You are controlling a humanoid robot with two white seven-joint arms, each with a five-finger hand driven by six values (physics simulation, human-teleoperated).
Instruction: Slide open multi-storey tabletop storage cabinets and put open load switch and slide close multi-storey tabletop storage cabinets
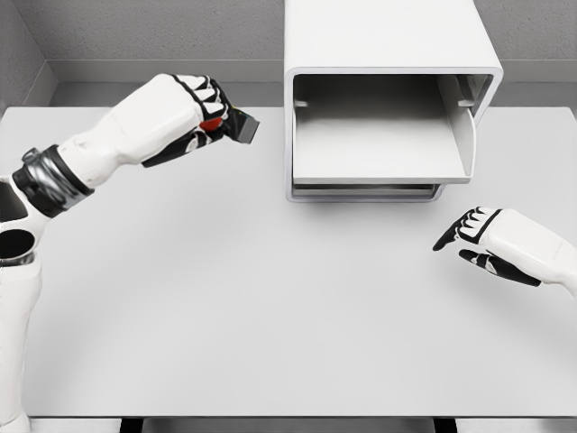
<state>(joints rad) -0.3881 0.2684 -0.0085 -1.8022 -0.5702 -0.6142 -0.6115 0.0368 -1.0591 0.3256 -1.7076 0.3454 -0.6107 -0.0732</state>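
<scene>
Dark grey switch (242, 125) with a red part sits in the left hand (194, 113), held up over the table's (225, 298) far left area, clear of the surface as far as I can tell. Fingers curled around it, thumb underneath; only the switch's right end sticks out past the fingers. Red bit is mostly hidden inside the grip, can't tell its shape.

Left arm comes in from the lower left edge, forearm angled up and right toward the cabinet (388, 54).

Cabinet is white, at the table's far edge, right of centre, a short gap from the switch. Its upper drawer (379, 149) is slid out toward the camera, inside bare and light grey. Lower drawer (365, 191) shows only as a thin front edge under it, looks closed or nearly so.

Right hand (491, 244) hangs near the table's right edge, in front of and below the cabinet's right corner, not touching it. Fingers loose and slightly bent, pointing left, holding nothing.

Table is white; grey wall behind.
</scene>
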